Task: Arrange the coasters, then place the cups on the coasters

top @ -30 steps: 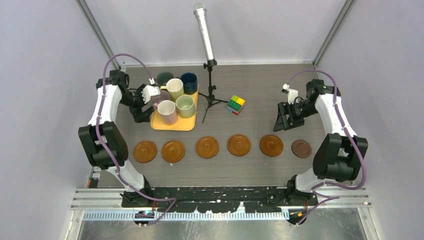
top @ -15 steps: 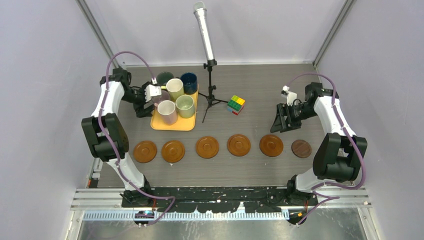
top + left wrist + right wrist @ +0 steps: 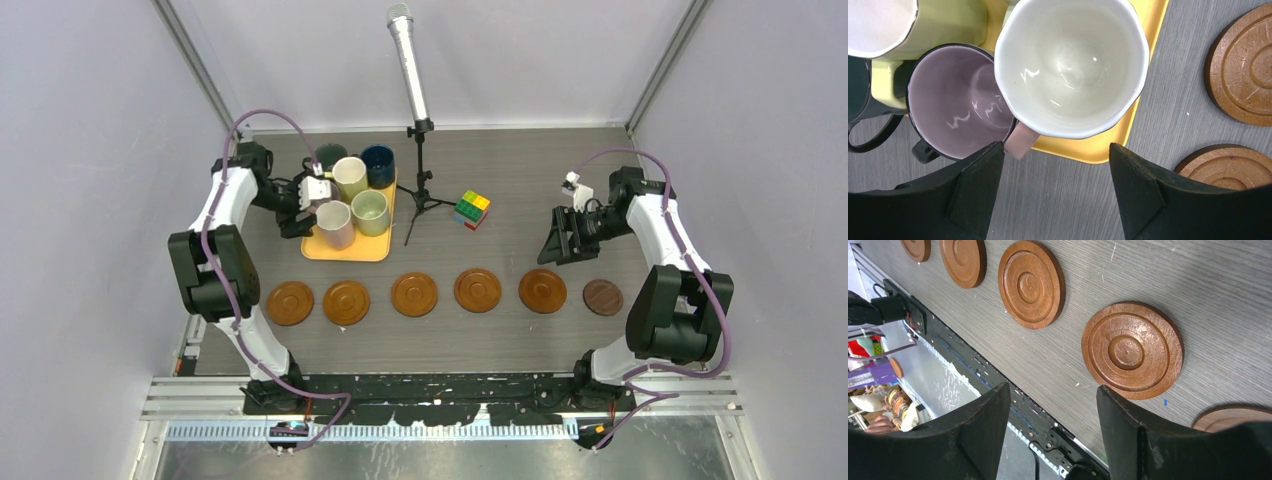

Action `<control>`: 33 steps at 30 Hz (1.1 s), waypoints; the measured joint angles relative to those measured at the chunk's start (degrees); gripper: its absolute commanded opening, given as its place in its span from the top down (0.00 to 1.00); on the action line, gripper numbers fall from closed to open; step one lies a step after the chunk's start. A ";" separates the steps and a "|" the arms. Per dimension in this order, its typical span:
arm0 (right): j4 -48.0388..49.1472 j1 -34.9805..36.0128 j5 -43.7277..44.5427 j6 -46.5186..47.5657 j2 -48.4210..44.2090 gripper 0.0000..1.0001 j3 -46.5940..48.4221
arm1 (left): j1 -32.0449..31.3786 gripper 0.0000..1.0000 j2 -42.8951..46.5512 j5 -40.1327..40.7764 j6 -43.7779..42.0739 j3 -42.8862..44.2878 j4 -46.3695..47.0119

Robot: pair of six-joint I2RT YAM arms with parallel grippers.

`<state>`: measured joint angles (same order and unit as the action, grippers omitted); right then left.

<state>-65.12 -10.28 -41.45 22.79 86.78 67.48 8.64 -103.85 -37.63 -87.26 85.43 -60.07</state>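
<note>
Six coasters lie in a row across the table, from the left one (image 3: 290,303) to the small dark one (image 3: 603,297). The cups stand on the orange-yellow tray (image 3: 352,250): pink (image 3: 335,224), pale green (image 3: 370,212), cream-yellow (image 3: 350,178), navy (image 3: 378,165), dark grey-green (image 3: 328,157). My left gripper (image 3: 296,222) hangs open at the tray's left edge. In the left wrist view the pink cup (image 3: 1073,65) and the mauve cup (image 3: 958,105) sit just beyond the gripper (image 3: 1055,170), with the pink handle (image 3: 1020,142) beside the left fingertip and nothing held. My right gripper (image 3: 560,248) is open above the table.
A microphone on a tripod stand (image 3: 418,150) rises behind the tray's right side. A multicoloured cube (image 3: 471,209) sits mid-table at the back. The right wrist view looks down on a coaster (image 3: 1132,350), its neighbour (image 3: 1031,284) and the table's front rail (image 3: 1013,405).
My left wrist has shifted closer to the pink and mauve cups at the tray's left edge and its jaws have narrowed a little. The right arm has barely moved.
</note>
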 measured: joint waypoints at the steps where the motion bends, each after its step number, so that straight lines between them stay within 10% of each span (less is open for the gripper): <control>1: 0.02 0.00 -0.04 -0.11 0.02 0.32 -0.02 | -0.07 0.24 0.00 -0.09 -0.04 -0.26 0.07; 15: 0.48 0.00 -0.74 -0.66 0.02 0.32 -0.59 | -0.09 0.43 3.43 -0.46 0.55 -5.07 -0.83; 33: 1.31 0.00 -0.94 -1.79 0.04 0.33 -0.66 | -2.80 0.48 8.24 4.98 26.69 -15.39 11.80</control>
<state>-63.81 -10.28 -42.39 20.99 86.83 66.83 5.85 -95.61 -32.64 -60.58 70.04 -48.27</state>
